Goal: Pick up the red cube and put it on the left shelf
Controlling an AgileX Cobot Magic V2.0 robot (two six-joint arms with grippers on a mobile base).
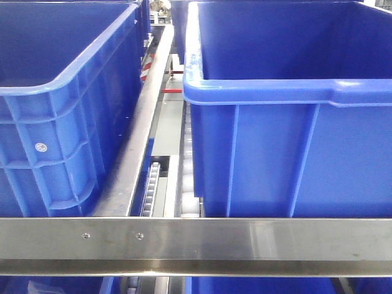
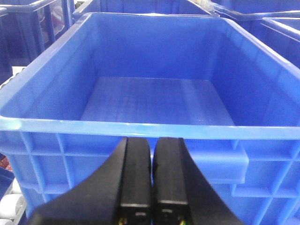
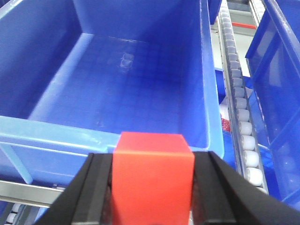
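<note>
- The red cube (image 3: 152, 180) sat squarely between the two black fingers of the right end effector (image 3: 153, 159). It was gripped on opposite flat faces, which looked like the steadiest hold for carrying it.
- In the right wrist view the cube hung at the near rim of an open blue crate (image 3: 56, 133). It had not yet been set down on the left shelf (image 1: 196, 242), so the placing step appeared to be in hand.
- The crate's floor showed bare and wide, probably why the arm lined up with it — it left room for a clean release.
- A white roller track (image 3: 239, 108) ran just beside the crate's right wall. A drop there would likely let the cube roll or wedge, so the crate was the safer target.
- The left end effector (image 2: 152, 143) was closed with nothing between its fingers. It faced the front wall of another crate (image 2: 140, 129) — held clear of the carrying arm, by the look of it.
- The front view showed the shelf's steel front rail and two crates. Neither arm appeared there.
</note>
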